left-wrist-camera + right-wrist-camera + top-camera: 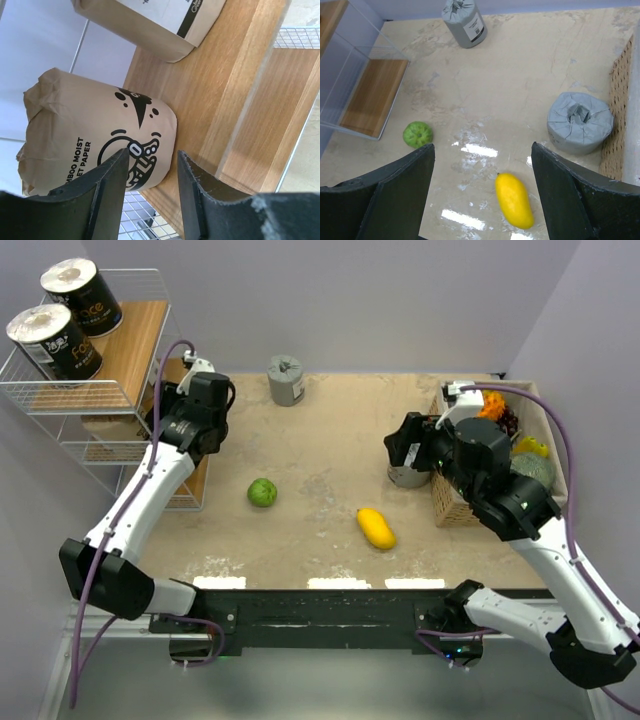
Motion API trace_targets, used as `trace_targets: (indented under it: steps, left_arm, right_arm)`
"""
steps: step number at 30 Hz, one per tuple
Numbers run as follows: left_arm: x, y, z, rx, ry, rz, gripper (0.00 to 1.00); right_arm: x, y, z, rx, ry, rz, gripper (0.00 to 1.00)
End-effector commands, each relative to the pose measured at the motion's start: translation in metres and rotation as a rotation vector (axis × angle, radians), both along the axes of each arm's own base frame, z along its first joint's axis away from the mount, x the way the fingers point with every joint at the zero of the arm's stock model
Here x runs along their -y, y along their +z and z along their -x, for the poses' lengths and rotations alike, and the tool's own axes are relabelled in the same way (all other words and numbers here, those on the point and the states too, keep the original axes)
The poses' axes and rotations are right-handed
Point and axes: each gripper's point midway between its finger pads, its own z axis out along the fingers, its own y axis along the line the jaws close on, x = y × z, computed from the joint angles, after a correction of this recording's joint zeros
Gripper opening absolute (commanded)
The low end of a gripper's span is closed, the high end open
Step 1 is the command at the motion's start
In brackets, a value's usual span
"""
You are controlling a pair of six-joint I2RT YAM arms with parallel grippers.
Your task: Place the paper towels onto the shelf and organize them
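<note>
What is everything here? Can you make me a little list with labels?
shelf: white wire rack, left of the table
black rolls: two, on the top board
tan roll: on a wooden shelf board
left gripper: at the tan roll, jaws a little apart
grey rolls: two, on the table
right gripper: open, empty
fruit: green one, yellow one

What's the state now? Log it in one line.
left gripper: open, at tan roll on shelf tier | right gripper: open, above table | top tier: two black rolls | table: two grey rolls
</note>
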Motion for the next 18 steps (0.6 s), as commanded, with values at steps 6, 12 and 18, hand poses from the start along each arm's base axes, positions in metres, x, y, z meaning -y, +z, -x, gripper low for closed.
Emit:
trace_targets:
  steps: [6,12,18]
  left_arm:
    - [0.040,0.012,-0.020,0.071,-0.155,0.193,0.50]
    - [0.118,0.007,-0.024,0.048,-0.494,0.299,0.62]
    - [0.188,0.006,-0.011,0.090,-0.824,0.510,0.77]
  right_arm:
    - [-0.008,0.004,-0.008,-0.006,0.002,-0.014,0.82]
    - [-0.008,-0.020,-0.037,-0.053,-0.075,0.091,0.82]
    - [0.004,-0.055,-0.075,-0.167,-0.202,0.292,0.82]
